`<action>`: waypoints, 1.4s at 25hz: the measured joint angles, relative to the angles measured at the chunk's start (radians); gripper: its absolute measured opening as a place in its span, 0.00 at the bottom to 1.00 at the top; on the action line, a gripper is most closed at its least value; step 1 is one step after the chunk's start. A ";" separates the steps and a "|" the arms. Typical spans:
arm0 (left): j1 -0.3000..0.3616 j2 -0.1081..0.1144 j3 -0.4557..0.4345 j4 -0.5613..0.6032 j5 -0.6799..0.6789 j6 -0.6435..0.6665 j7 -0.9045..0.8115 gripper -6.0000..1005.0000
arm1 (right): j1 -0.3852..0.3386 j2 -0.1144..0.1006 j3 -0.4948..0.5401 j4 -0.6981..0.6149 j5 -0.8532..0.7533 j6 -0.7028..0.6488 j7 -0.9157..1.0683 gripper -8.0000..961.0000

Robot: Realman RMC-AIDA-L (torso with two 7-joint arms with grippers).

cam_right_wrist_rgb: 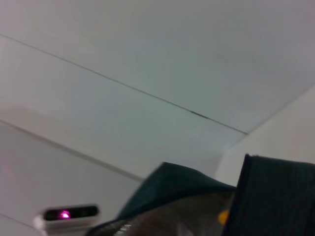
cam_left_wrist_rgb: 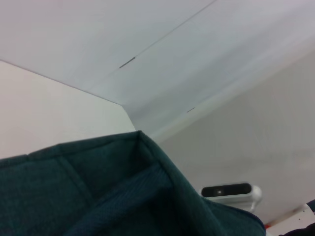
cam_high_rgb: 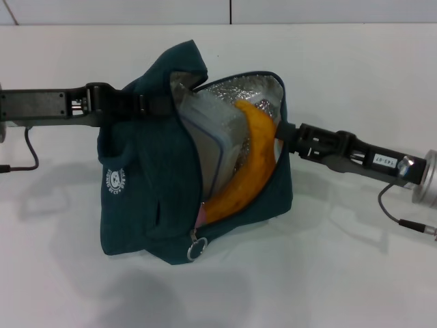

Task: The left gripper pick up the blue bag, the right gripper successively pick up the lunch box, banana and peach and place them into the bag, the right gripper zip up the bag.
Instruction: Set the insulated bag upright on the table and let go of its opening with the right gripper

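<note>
We see the blue bag (cam_high_rgb: pixel 147 198) on the white counter (cam_high_rgb: pixel 341 273), mouth open. Inside it the lunch box (cam_high_rgb: pixel 215 140) stands on edge with the banana (cam_high_rgb: pixel 249 167) curved against it — a sliver of pink peach (cam_high_rgb: pixel 199 219) shows just above the bag's zipper ring (cam_high_rgb: pixel 197 247). The left gripper (cam_high_rgb: pixel 147 104) holds the bag's upper edge. The right gripper (cam_high_rgb: pixel 278 137) reaches into the bag's mouth beside the banana — we cannot tell how its fingers stand.

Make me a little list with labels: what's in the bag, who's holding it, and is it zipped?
bag: blue bag, on the white table, mouth open
inside: lunch box, banana, a pink bit, likely the peach
holder: left gripper at the bag's top edge
other arm: right gripper at the opening
zipper: ring pull, not zipped
</note>
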 joint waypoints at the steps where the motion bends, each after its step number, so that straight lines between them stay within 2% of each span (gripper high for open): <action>1: 0.000 0.000 0.000 0.000 0.000 0.000 0.000 0.05 | 0.004 -0.001 -0.023 -0.001 0.000 0.024 -0.002 0.72; 7: 0.006 0.000 -0.001 0.000 0.000 0.000 0.000 0.05 | -0.004 -0.003 -0.041 -0.011 0.001 0.004 -0.057 0.72; 18: 0.001 0.000 0.004 -0.002 0.001 0.000 -0.004 0.05 | -0.021 -0.002 -0.041 -0.060 0.004 -0.038 -0.113 0.30; 23: -0.003 -0.002 0.006 -0.002 0.002 0.004 -0.007 0.05 | -0.026 -0.006 -0.033 -0.065 0.016 -0.074 -0.147 0.21; 26: -0.017 -0.011 0.009 -0.002 0.002 0.012 -0.018 0.05 | -0.041 -0.011 0.004 -0.083 0.027 -0.126 -0.186 0.16; 32: -0.058 -0.026 0.016 -0.020 -0.008 0.023 -0.029 0.05 | -0.100 -0.032 0.096 -0.215 0.026 -0.224 -0.222 0.11; 35: -0.102 -0.029 0.022 -0.092 -0.015 0.013 -0.008 0.05 | -0.111 -0.043 0.106 -0.253 0.028 -0.242 -0.222 0.09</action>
